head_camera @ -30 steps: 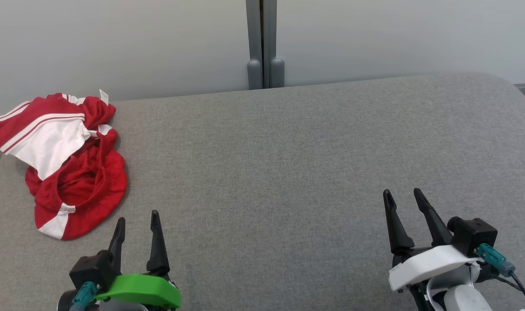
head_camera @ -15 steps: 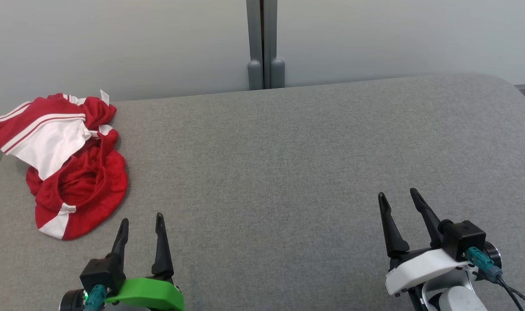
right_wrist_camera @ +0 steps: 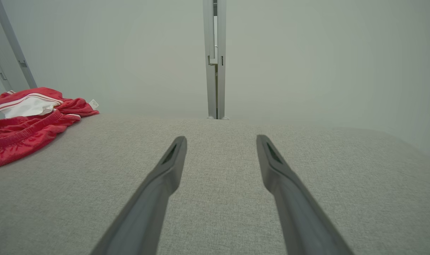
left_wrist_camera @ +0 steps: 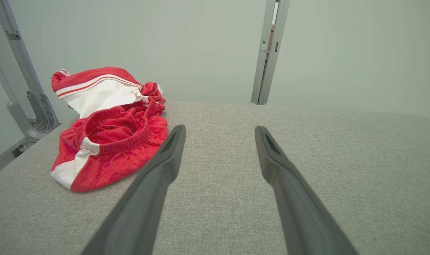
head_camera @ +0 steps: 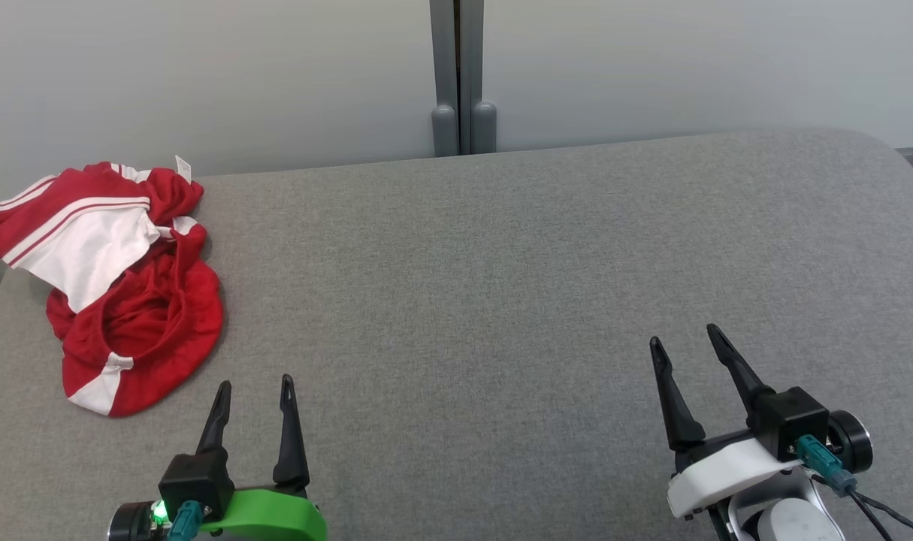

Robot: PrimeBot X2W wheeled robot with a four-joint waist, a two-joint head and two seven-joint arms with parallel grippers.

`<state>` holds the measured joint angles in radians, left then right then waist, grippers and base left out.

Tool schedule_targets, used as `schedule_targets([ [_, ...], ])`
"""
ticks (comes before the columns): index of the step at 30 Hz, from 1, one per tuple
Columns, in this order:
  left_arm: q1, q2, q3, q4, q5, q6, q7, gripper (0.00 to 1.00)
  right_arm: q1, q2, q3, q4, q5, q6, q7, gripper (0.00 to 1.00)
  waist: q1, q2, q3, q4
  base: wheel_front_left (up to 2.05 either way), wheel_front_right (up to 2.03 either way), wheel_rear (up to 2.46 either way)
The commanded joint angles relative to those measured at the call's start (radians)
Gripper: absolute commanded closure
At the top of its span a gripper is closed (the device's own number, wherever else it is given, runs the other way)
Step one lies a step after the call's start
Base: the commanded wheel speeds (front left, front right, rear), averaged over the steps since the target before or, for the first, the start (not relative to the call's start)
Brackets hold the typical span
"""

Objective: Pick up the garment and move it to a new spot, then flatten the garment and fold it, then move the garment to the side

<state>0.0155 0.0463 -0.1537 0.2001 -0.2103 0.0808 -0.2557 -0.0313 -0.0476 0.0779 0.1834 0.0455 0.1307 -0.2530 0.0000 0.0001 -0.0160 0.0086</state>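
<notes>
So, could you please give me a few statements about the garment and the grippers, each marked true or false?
1. The garment lies crumpled on the left side of the table. True.
2. The left gripper is shut on the garment. False: it is open and empty, apart from the garment and to its right.
3. The right gripper is open and holds nothing. True.
4. The garment is plain blue. False: it is red with white panels and stripes.
</notes>
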Motion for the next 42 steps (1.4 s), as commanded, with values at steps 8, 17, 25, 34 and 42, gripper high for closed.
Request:
schedule_targets([
  [8,0.014,0.007,-0.003,0.007,0.033,0.007,-0.01,0.0,-0.002,-0.005,0.001,-0.004,-0.038,0.0,-0.013,0.0,0.0,-0.0001,0.002,0.002,0.0,0.0,0.0],
  [17,0.013,0.007,-0.004,0.007,0.024,0.009,-0.009,0.0,0.0,-0.004,-0.003,-0.007,-0.033,0.0,-0.013,0.0,0.0,-0.0001,0.004,0.008,0.0,0.0,0.0],
  [25,0.012,0.007,-0.004,0.008,0.02,0.005,-0.009,0.0,0.001,-0.004,-0.005,-0.009,-0.015,0.0,-0.013,0.0,0.0,-0.0001,0.007,0.015,0.0,0.0,0.0],
  [34,-0.01,0.007,-0.019,0.011,0.023,0.003,-0.009,0.0,0.015,-0.004,-0.021,-0.018,-0.016,0.0,-0.013,0.0,0.0,-0.0001,0.014,0.082,0.0,0.0,0.0],
  [42,-0.027,0.007,-0.006,0.012,0.037,0.0,-0.009,0.0,0.013,-0.004,-0.009,-0.029,-0.001,0.0,-0.013,0.0,0.0,-0.0001,0.03,0.307,0.0,0.0,0.0],
])
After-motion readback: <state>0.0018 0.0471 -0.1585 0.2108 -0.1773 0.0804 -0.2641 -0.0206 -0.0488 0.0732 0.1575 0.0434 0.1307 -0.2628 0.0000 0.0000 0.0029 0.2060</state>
